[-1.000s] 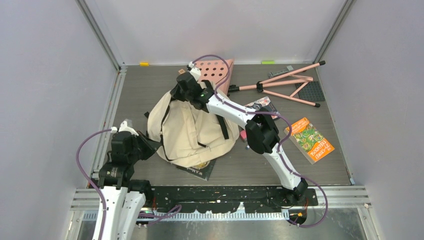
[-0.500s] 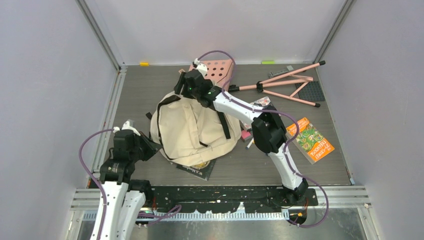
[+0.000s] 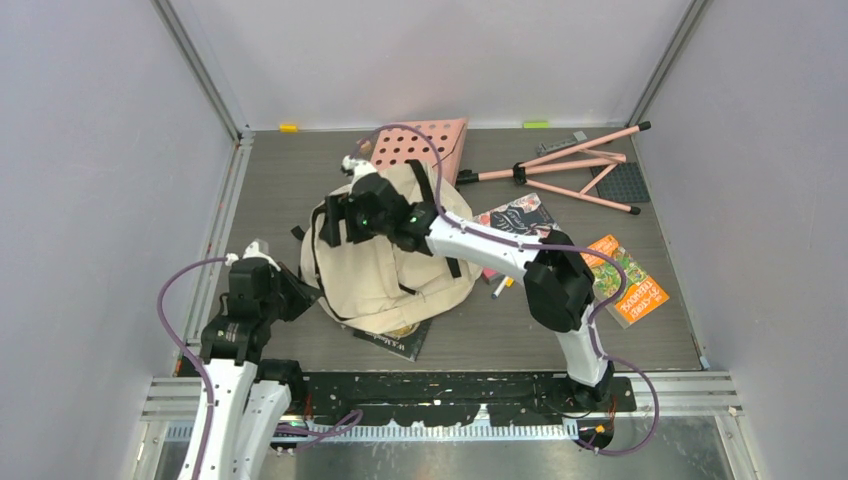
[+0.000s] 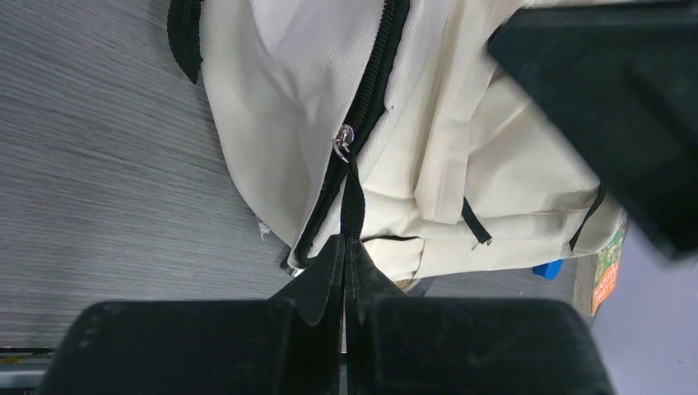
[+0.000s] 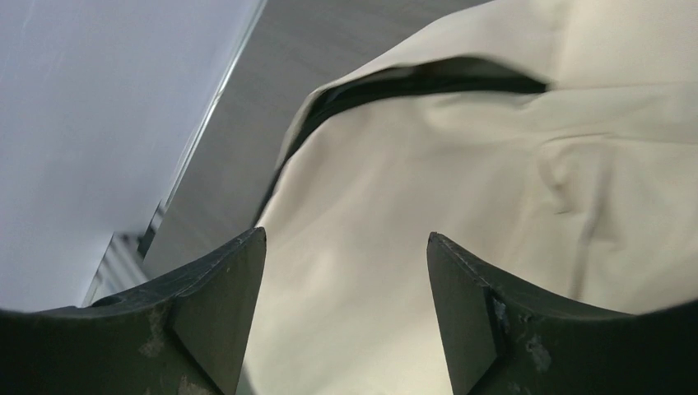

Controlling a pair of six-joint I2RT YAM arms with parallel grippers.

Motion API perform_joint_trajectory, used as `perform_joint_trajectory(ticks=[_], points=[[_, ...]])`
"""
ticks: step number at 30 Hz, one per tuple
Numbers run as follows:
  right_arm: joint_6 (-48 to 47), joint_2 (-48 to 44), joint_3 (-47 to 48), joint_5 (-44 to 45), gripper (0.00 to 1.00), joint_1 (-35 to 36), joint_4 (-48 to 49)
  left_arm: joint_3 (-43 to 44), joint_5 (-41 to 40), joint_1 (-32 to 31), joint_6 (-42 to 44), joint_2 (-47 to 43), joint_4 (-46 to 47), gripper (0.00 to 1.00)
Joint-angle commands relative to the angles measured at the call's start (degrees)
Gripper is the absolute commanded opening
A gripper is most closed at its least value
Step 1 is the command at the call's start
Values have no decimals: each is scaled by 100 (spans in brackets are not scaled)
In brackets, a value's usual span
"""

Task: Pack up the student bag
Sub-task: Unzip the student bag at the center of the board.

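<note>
The student bag, a cream backpack with black straps and zipper trim, lies slumped in the middle of the table. My left gripper is at its near-left corner. In the left wrist view that gripper is shut on the black zipper pull strap, which hangs from a silver slider. My right gripper hovers over the bag's upper left part. In the right wrist view it is open, with nothing but cream fabric below its fingers.
A pink perforated board leans behind the bag. A pink folding stand and a black pad lie at the back right. A black book, pens and an orange booklet lie to the right. A dark book pokes out under the bag.
My right gripper has opened and swung from the bag's back edge nearer, over its top. The bag's back edge has settled. The left gripper keeps its hold.
</note>
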Motion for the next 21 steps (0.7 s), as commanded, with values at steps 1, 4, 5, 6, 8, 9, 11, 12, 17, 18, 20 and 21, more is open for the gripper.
perform_joint_trajectory(ticks=[1,4,5,6,8,9,11,12,17,18,20,21], points=[[-471,98,365,-445,78,333,-198,-88,-126,-3,-18,-131,99,0],[-646,374,698,-164,78,564,-574,-87,-107,-6,-20,-143,63,0],[-702,421,851,111,78,601,-746,-75,-102,-9,-20,-160,53,0],[-725,513,959,262,76,655,-829,-68,-111,-7,-5,-173,46,0],[-759,629,1084,672,72,718,-1048,-72,-130,-8,5,-186,33,0],[-770,658,1154,915,69,730,-1148,-69,-128,-1,1,-191,22,0],[-776,719,1204,1145,63,758,-1193,-64,-124,-4,6,-193,19,0],[-768,721,1208,1234,57,759,-1193,-73,-117,-7,6,-189,17,0],[-783,785,1334,1244,23,763,-1111,-86,-78,-2,13,-192,32,0],[-789,798,1412,1208,15,762,-1126,-86,-77,-3,27,-190,32,0],[-779,842,1501,1172,3,761,-1144,-98,-63,-4,68,-188,39,0],[-767,851,1523,1162,2,761,-1121,-110,-57,-1,79,-184,64,0]])
